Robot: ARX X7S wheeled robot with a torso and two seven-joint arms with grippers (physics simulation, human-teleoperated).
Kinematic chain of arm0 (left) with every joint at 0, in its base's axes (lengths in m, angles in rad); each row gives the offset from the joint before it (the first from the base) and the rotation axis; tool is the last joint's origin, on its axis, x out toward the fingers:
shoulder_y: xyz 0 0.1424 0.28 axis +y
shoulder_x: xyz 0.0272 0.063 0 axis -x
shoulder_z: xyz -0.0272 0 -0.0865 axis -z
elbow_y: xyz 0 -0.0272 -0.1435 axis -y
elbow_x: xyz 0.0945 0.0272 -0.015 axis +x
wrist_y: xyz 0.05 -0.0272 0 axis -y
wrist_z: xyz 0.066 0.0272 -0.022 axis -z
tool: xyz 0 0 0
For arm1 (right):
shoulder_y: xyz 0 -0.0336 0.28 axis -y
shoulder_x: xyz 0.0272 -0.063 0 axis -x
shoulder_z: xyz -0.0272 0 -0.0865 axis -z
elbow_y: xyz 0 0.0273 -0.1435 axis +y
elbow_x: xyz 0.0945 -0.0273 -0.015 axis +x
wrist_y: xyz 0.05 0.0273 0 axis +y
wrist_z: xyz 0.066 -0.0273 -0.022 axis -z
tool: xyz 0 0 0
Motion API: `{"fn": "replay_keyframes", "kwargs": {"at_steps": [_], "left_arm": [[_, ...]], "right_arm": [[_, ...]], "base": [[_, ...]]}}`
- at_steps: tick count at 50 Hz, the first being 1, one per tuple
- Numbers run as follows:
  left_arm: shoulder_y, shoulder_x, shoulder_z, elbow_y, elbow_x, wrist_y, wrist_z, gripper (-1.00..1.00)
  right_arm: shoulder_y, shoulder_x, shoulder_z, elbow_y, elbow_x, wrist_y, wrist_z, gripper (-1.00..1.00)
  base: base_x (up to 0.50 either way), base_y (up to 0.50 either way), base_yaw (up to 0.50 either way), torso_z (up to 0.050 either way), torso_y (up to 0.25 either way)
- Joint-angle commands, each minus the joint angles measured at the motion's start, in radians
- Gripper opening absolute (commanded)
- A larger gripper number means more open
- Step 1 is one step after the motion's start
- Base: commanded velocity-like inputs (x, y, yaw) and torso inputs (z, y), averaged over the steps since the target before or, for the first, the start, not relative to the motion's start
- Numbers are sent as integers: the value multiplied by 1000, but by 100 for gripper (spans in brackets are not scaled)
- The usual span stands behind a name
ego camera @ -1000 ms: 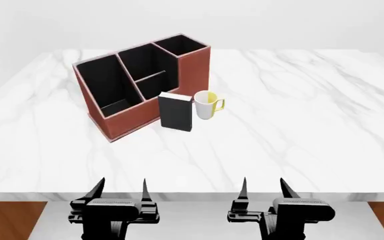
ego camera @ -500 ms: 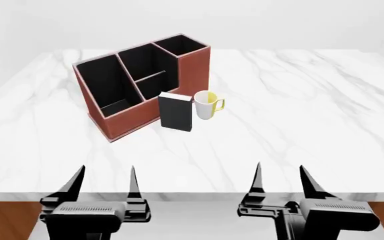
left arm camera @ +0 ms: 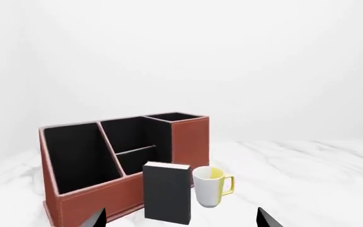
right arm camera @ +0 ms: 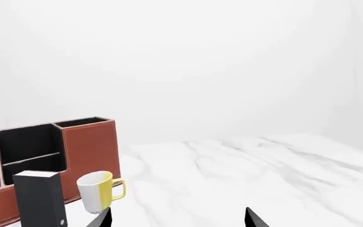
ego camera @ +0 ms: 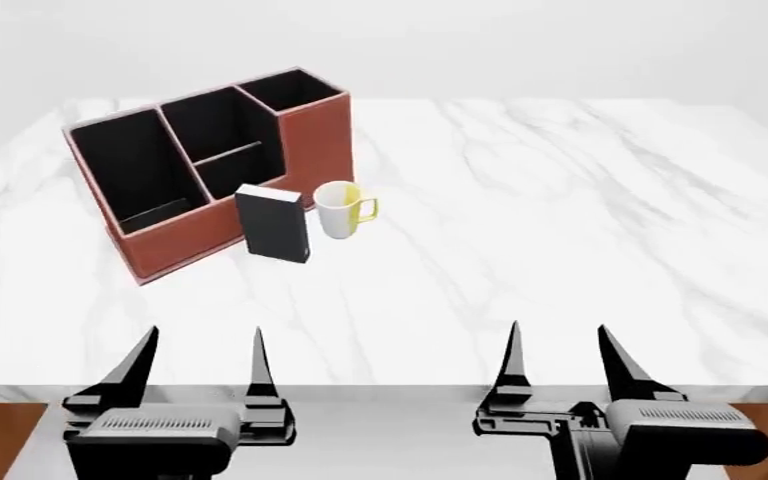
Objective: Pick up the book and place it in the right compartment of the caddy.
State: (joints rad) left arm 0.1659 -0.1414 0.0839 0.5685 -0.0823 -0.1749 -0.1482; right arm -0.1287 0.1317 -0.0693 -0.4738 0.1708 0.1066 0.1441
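Note:
The black book (ego camera: 273, 224) stands upright on the marble table just in front of the reddish-brown caddy (ego camera: 171, 252). It also shows in the left wrist view as the book (left arm camera: 166, 192) and in the right wrist view as the book (right arm camera: 39, 198). The caddy's tall right compartment (ego camera: 293, 90) is at its far right end. My left gripper (ego camera: 203, 362) hangs open at the table's near edge, left of centre. My right gripper (ego camera: 560, 358) is open at the near edge further right. Both are empty and far from the book.
A white-and-yellow mug (ego camera: 340, 210) stands right beside the book, handle to the right. The marble table (ego camera: 558, 200) stretches wide to the right of the caddy. Its near edge (ego camera: 384, 385) runs just behind my fingertips.
The view has shifted, so caddy, book and mug sit further left in the head view. Both grippers rose and spread apart earlier; their jaws stay open.

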Motion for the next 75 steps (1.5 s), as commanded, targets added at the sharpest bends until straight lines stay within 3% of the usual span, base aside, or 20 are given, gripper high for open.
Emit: {"fn": "replay_keyframes", "kwargs": {"at_steps": [1,14,70,75], "left_arm": [[4,-12,6,12,-9,-1,-14,100],[6,-19,9,16,-25,-3,-29,100],[7,-56,40,30,-52,-2,-76,100],[6,-59,43,28,-52,-1,-80,100]], "right_arm": [[-2,12,-9,-7,14,-4,10,100],[-3,20,-13,-12,40,7,24,100],[7,56,-45,7,50,-14,76,100],[1,58,-44,3,48,-26,83,100]], "base": [[0,-500,0,0,0],[28,-153,0,0,0],[500,0,0,0,0],[0,0,0,0,2]]}}
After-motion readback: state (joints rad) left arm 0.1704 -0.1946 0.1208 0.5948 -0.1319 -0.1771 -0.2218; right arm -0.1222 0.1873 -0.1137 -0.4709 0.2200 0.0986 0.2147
